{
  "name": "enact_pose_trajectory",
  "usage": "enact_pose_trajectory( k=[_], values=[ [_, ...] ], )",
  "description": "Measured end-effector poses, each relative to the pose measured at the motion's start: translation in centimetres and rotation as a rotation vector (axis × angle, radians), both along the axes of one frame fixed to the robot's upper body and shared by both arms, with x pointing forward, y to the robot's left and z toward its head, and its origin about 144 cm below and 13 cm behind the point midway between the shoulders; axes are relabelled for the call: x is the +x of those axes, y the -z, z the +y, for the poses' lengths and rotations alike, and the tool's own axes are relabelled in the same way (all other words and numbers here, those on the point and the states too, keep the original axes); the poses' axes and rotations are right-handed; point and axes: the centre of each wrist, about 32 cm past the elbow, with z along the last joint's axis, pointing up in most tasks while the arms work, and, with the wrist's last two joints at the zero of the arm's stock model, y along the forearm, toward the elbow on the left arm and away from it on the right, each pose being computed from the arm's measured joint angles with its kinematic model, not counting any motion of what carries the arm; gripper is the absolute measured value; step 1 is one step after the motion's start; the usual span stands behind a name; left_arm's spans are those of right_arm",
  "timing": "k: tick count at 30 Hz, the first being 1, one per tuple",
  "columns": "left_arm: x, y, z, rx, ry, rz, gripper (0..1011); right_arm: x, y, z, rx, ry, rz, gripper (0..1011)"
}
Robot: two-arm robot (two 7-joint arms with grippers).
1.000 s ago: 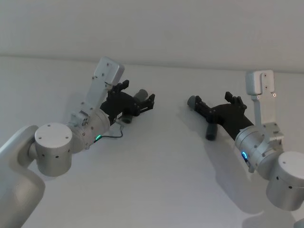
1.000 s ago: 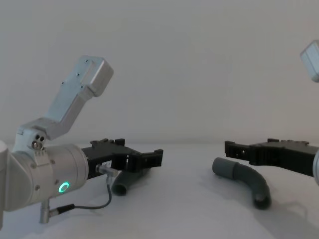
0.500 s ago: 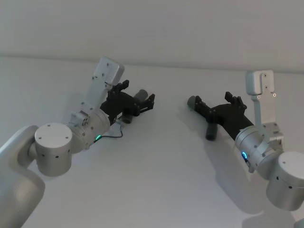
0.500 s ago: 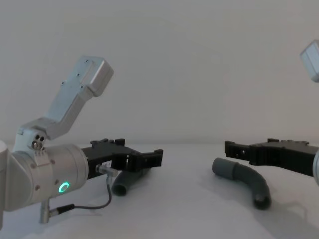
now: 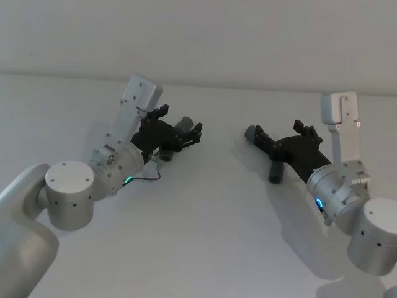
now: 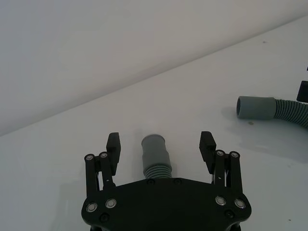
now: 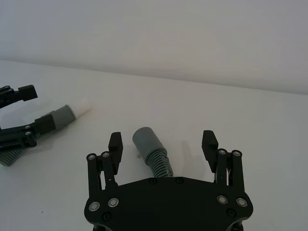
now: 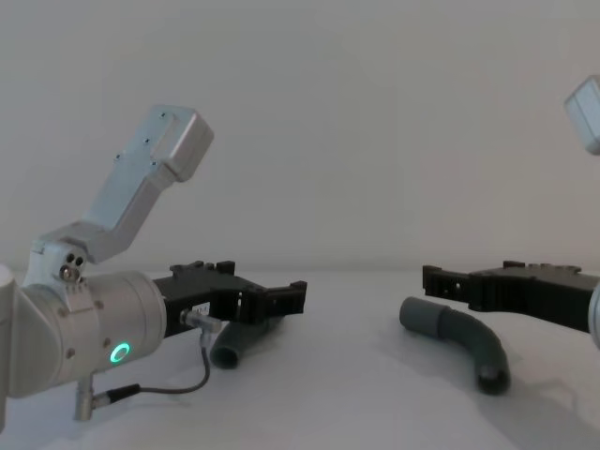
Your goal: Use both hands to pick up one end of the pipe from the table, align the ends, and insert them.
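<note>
White surface (image 5: 205, 236): matte, carrying two pipe pieces well apart, with a bare stretch between them and a pale wall (image 5: 198, 31) behind.
Cable (image 8: 169, 389): thin and grey, looping from the left arm's wrist just under the green ring (image 8: 119, 353), clear of both pieces.
Left claw (image 5: 182, 121): low over the surface, fingers spread wide to either side of the left pipe piece (image 6: 155, 154) without touching it.
Right claw (image 5: 278, 130): also low and spread wide, its fingers flanking the right pipe piece (image 8: 459, 333) with a gap on both sides.
Change: none to see; both claws and both pieces sit as they did half a second and a full second ago.
Left pipe piece: dark grey, lying on the surface, smooth cuff pointing out past the fingertips, ribbed part running back under the claw.
Right pipe piece: dark grey and bent like an elbow, smooth wider cuff towards the left piece, other end curving towards the robot; it rests on the surface.
</note>
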Motion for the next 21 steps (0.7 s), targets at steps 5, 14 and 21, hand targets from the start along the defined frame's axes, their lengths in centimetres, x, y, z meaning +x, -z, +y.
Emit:
enact_pose_trajectory(
  k=[5,14,21],
  values=[
    [0.0,0.0,0.0,0.0,0.0,0.0,1001,0.0,0.0,0.0,0.0,0.0,0.0,1000],
    [0.2,-0.9,-0.5,0.004,-0.012,0.004,1001,0.4,-0.2,-0.2,0.0,-0.012,-0.003,1000],
    [0.6,-3.1,-1.6,0.011,-0.031,0.005,1001,2.1,-0.9,-0.9,0.003,-0.07,0.002,1000]
  ],
)
